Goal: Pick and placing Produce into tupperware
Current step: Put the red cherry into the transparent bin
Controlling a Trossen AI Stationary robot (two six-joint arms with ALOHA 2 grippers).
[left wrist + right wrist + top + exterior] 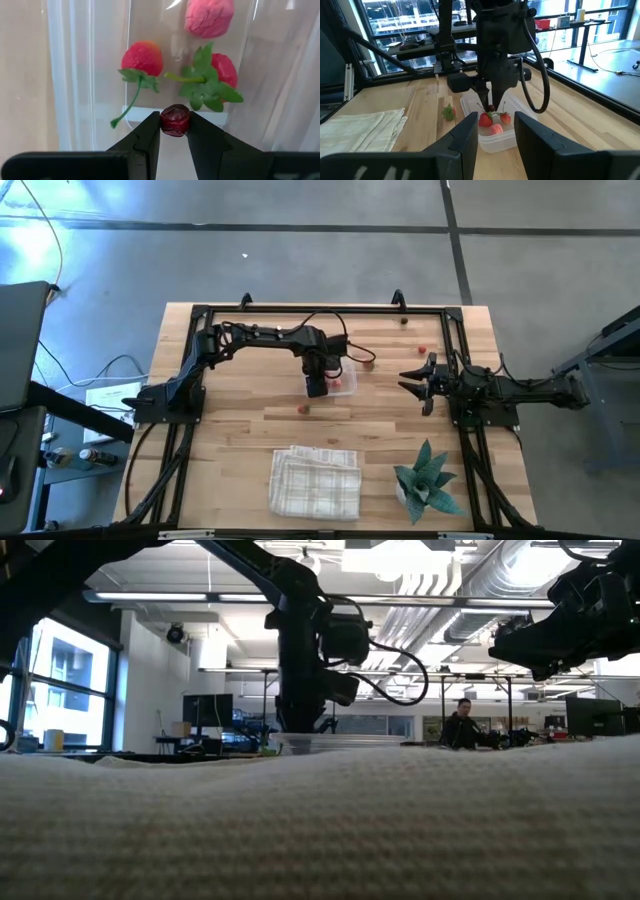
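On the wooden table (230, 420), seen from above, the biggest thing is the folded checked cloth (315, 482) at about 6 o'clock, with a small leafy green plant (427, 480) at 4 o'clock. The left arm reaches in from 10 o'clock toward the centre, and its left gripper (174, 131) hangs directly over the tupperware (492, 131), which sits just above the table's middle. The right gripper (415, 383) waits well apart at 3 o'clock, its fingers spread and empty, facing the container. Inside the clear tupperware lie two red strawberries (142, 58) with green stems and a paler pink piece (209, 17). The left gripper is pinching a small dark red piece of produce (175, 120) by its sides, right at the fingertips, above the container's inside. More produce is loose on the table: one red piece (304, 409) just below the container toward 6 o'clock, others toward 1 o'clock near the far edge. The step in hand looks like the release. The grip is only at the very tips, so the round piece could squirt sideways as the fingers part; dropped from height it could bounce off the strawberries and out over the low wall, or roll across the table. The fingers coming lower could also nudge the light container.
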